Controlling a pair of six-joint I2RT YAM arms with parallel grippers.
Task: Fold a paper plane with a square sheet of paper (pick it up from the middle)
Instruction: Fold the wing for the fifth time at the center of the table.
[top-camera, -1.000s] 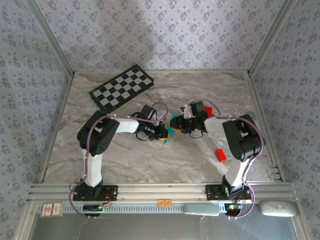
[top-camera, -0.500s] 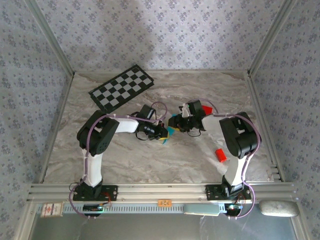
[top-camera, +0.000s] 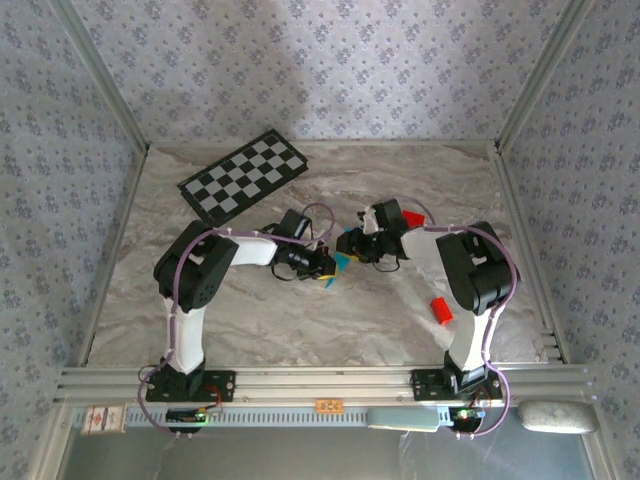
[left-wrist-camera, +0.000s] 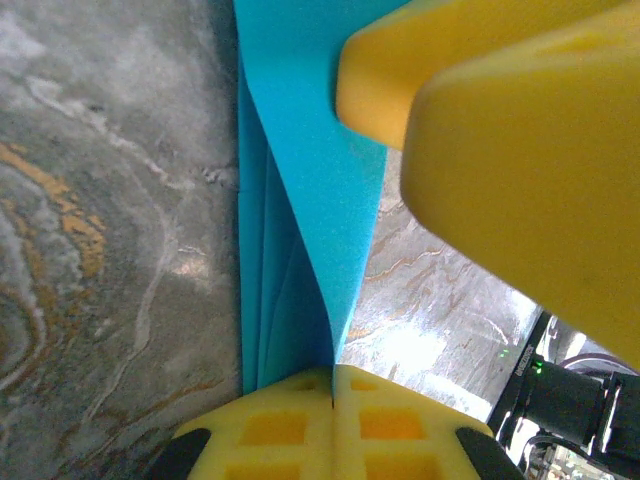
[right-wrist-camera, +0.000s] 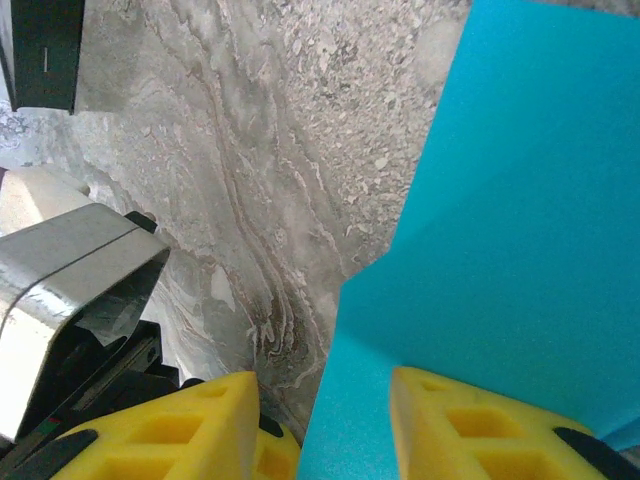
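Cyan paper (left-wrist-camera: 300, 150) in left end effector (left-wrist-camera: 333, 385)

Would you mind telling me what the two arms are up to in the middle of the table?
They are folding a cyan paper into a plane. The left gripper is shut on the layered, partly folded sheet at the middle of the table. The right gripper faces it, jaws apart with the paper's edge between them.

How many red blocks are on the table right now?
2. The near red block lies beside the right arm; the far red block peeks out behind its wrist. More may be hidden.
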